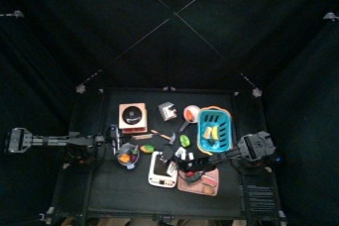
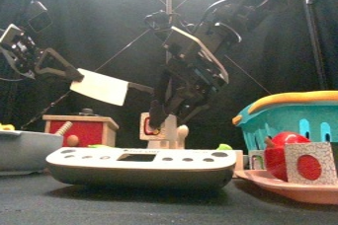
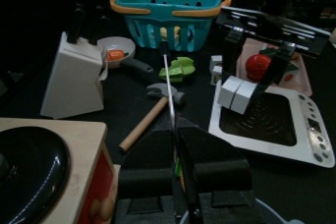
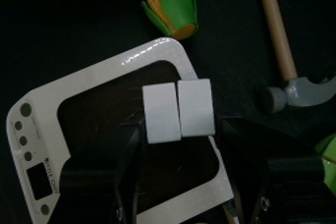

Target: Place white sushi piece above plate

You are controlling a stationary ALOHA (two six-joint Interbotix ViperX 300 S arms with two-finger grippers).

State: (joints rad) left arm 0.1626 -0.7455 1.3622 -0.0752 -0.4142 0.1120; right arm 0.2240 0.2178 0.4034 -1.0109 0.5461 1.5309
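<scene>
The white sushi piece (image 4: pixel 178 110) shows as two small white blocks side by side, held up above the dark panel of a white tray (image 4: pixel 79 90). My right gripper (image 4: pixel 182 136) holds it, one jaw on each side of the piece. The left wrist view shows the same piece (image 3: pixel 237 92) in the right gripper (image 3: pixel 269 66). The pink plate (image 1: pixel 205 185) lies just right of the tray, at the front right in the front view (image 2: pixel 297 186). My left gripper (image 3: pixel 184 147) is shut on a white cleaver at the table's left.
A blue basket (image 1: pixel 216 131) stands behind the plate. A red strawberry (image 2: pixel 278 155) and a white cube (image 2: pixel 311 162) rest on the plate. A hammer (image 3: pixel 151 120) and green toy pieces (image 3: pixel 184 68) lie mid-table. A toy stove (image 1: pixel 133 115) stands left.
</scene>
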